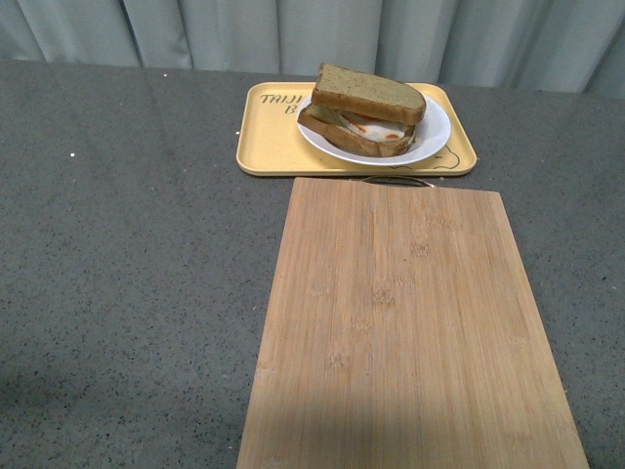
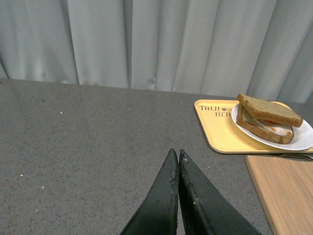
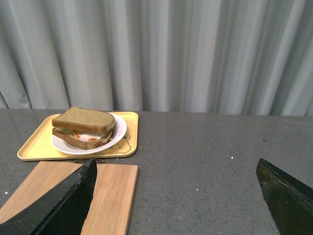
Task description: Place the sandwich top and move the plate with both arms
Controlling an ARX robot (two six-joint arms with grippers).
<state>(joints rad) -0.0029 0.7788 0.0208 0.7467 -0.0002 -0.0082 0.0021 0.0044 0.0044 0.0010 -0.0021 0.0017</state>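
The sandwich top point(image 1: 371, 93) point(image 2: 269, 110) point(image 3: 84, 119), a tan-brown bread slice, lies on the egg-bearing slice point(image 1: 356, 135) on the white plate point(image 1: 430, 145) point(image 2: 305, 139) point(image 3: 117, 134). The plate rests on the yellow tray point(image 1: 269, 147) at the far side of the table. Neither arm shows in the front view. My left gripper point(image 2: 175, 152) is shut with nothing in it, over bare grey table well to the left of the tray. My right gripper point(image 3: 176, 164) is open and empty, back from the plate, over the table beside the wooden board.
A large bamboo cutting board point(image 1: 410, 332) point(image 2: 288, 191) point(image 3: 110, 196) lies in front of the tray, reaching the near table edge. The grey tabletop point(image 1: 117, 244) spreads left of it. Pale curtains point(image 1: 293, 29) hang behind the table.
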